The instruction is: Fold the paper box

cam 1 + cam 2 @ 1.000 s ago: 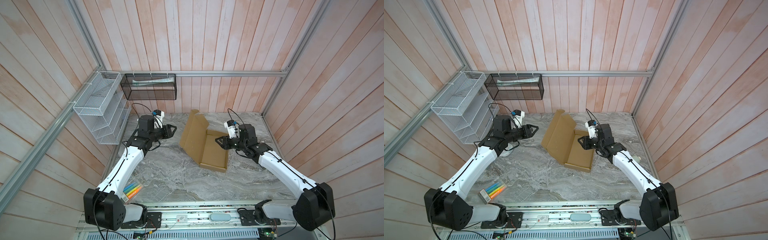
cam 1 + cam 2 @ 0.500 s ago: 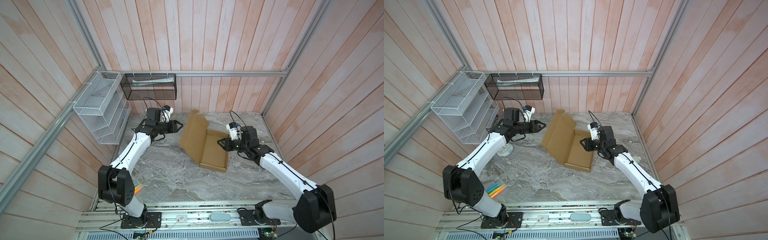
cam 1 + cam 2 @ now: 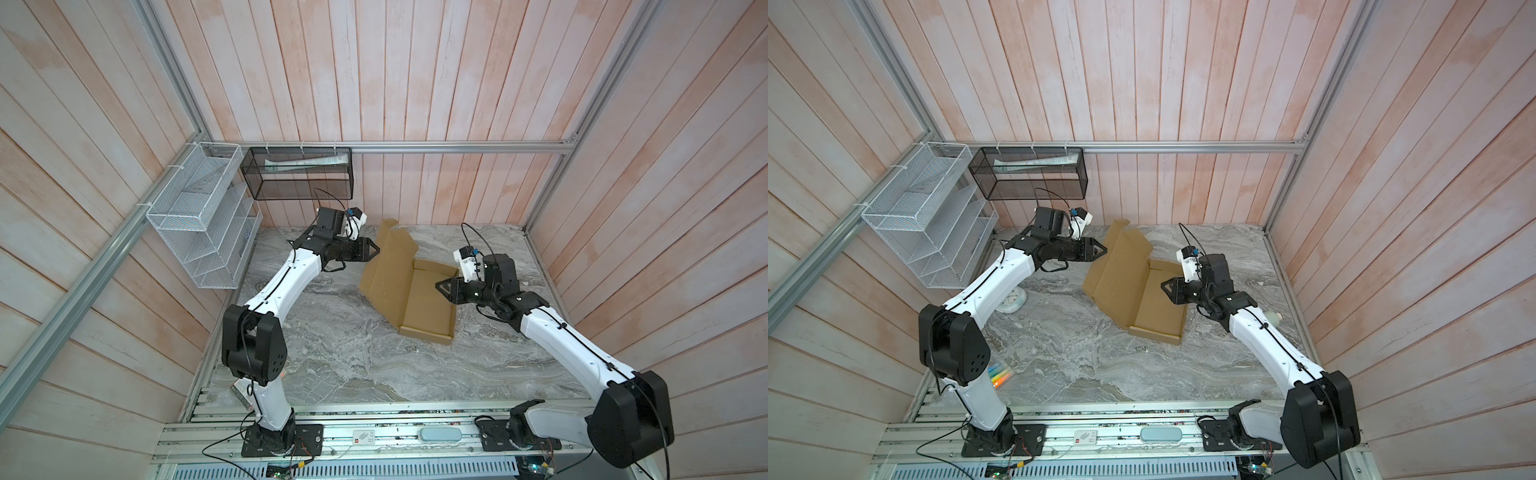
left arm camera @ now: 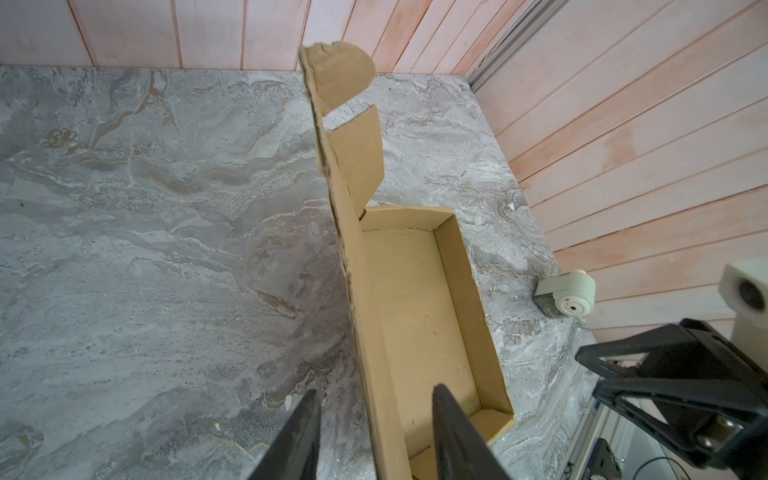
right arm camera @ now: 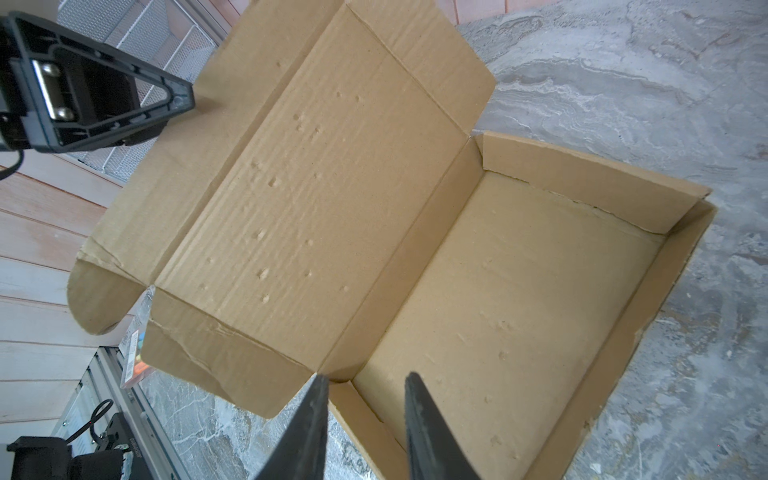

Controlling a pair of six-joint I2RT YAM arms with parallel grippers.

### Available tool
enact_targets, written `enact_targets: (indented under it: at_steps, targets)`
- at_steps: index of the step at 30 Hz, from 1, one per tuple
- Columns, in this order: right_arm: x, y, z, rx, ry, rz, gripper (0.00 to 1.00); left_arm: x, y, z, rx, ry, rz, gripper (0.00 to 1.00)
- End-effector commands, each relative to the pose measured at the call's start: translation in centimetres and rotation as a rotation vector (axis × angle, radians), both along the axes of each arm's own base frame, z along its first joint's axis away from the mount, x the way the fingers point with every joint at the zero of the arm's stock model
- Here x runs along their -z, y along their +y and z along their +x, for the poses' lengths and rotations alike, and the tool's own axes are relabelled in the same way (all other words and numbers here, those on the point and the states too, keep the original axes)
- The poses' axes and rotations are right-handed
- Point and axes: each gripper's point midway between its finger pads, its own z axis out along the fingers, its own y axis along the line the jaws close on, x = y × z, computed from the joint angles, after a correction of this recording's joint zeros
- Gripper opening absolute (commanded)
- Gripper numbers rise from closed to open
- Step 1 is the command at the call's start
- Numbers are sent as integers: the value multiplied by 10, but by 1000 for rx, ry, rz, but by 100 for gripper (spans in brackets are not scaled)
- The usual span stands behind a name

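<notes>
Left wrist view: the paper box [image 4: 415,316] sits toward the back edge of the counter [image 4: 166,208], its tray formed and its lid standing upright. The left gripper [image 4: 376,390], half open, straddles the lid's free edge, likely to swing it shut. In the right wrist view the right gripper [image 5: 366,376], narrowly parted, hovers above the tray, probably to steady it; no pinch shows.
</notes>
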Motion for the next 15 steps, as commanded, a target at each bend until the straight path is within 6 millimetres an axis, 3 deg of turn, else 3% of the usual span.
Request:
enact_targets:
  at_steps: [1, 15]
  targets:
    - [-4, -2, -3, -6, -22, 14, 33, 0, -6, 3, 29, -11, 43, 43]
    - [-4, -6, -4, -6, -24, 31, 33, 21, -15, -6, 80, 39, 143, 38]
